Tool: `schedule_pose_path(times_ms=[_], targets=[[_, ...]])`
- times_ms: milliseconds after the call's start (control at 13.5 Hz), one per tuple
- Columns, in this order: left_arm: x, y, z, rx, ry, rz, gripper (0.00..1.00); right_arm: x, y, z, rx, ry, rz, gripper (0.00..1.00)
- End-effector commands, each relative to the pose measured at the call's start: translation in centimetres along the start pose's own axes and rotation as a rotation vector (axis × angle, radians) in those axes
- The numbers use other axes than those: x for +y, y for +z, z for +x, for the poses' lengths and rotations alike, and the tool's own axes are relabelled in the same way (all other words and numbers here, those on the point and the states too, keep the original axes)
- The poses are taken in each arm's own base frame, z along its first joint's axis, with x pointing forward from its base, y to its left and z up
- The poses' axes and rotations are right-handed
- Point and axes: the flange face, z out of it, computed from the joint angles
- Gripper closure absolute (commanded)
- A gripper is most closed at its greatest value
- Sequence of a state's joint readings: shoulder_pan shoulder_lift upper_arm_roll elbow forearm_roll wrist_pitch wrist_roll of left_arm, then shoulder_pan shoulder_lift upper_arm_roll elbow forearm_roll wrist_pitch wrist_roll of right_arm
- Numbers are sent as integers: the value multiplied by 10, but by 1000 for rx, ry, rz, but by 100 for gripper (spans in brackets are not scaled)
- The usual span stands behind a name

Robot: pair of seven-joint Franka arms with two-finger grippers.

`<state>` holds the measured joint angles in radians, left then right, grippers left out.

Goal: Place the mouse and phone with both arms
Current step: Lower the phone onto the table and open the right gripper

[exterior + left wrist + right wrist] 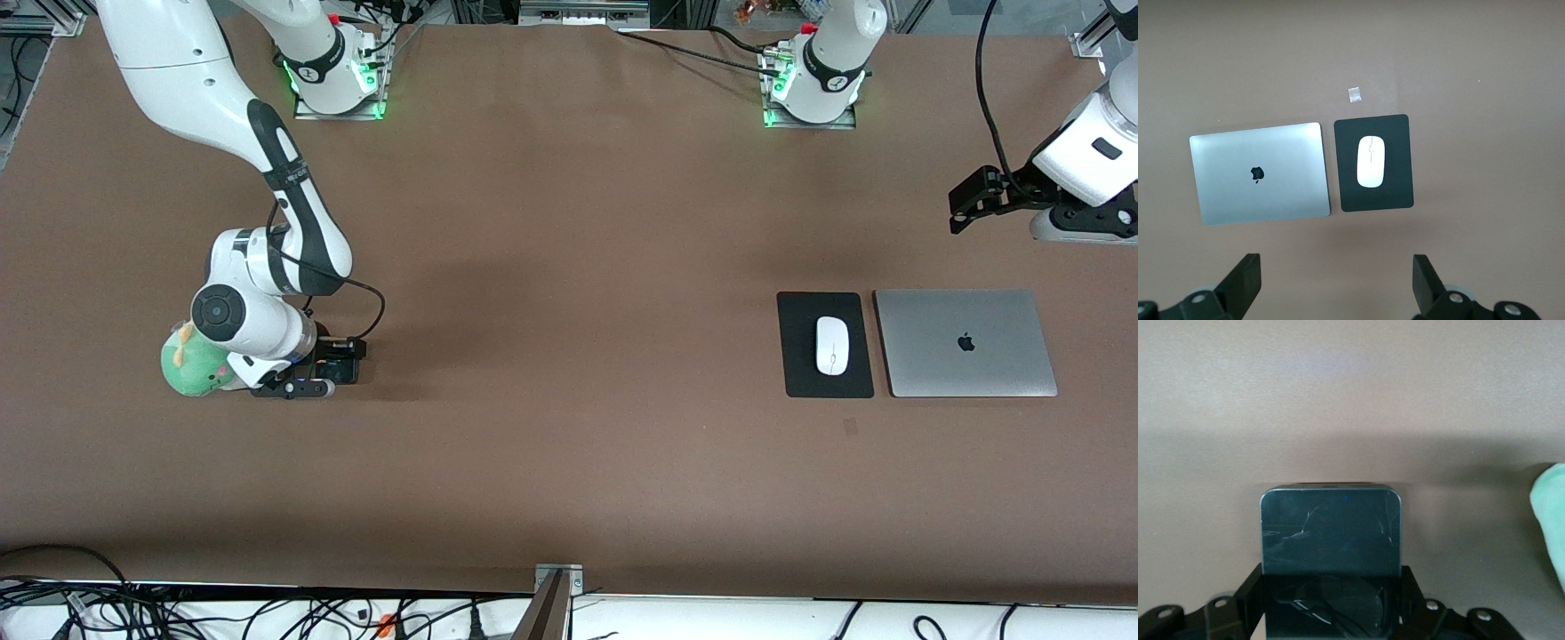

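Across the table in the front view, the mouse (832, 345) lies on a black pad (824, 345) toward the left arm's end, with a closed silver laptop (965, 343) just beside the pad. The left gripper (969, 203) hangs in the air near that end of the table, over bare table, farther from the camera than the laptop. The right gripper (333, 364) is low at the table (569, 267) toward the right arm's end, touching or nearly touching a green plush toy (194, 363). From here the wrist covers what it holds, and only a dark shape shows at the fingers.

From the left wrist view, the left gripper's (1337, 283) fingers (1241, 283) stand wide apart and hold nothing. Below them lie the laptop (1260, 173), the pad (1398, 140) and the mouse (1371, 161), plus a small pale scrap (1354, 94) on the table near the pad, faint in the front view.

At the right wrist view, the phone (1331, 547) shows plainly: a black slab with scratched glass, lying flat on the table between the right gripper's (1331, 603) fingers (1248, 600), which sit at its two long edges. I cannot tell whether they press it. The toy's (1551, 520) edge shows beside it.
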<state>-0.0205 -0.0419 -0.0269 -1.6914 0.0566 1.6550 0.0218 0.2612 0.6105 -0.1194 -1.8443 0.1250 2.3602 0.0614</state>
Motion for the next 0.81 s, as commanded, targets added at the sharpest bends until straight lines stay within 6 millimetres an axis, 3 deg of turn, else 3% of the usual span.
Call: schedule_pose_path(times_ms=[0,74,222,369,591,739], targets=[[2,-7,-6,-7,-4,-21,0,6,6,-3,20,4,23,34],[2,-7,-6,-10,-4,-21,0,8,10,-3,25,7,23,25],[3,-7,-7,-14,-3,-21,0,8,12,-3,33,6,22,21],[2,-9,-6,-13,-4,-21,0,10,8,-2,37,11,23,1],[2,-9,-6,-13,-4,-21,0,10,-15,1,47,16,32,0],[3,-9,-6,-13,-3,-21,0,7,-50,0,36,13,44,0]])
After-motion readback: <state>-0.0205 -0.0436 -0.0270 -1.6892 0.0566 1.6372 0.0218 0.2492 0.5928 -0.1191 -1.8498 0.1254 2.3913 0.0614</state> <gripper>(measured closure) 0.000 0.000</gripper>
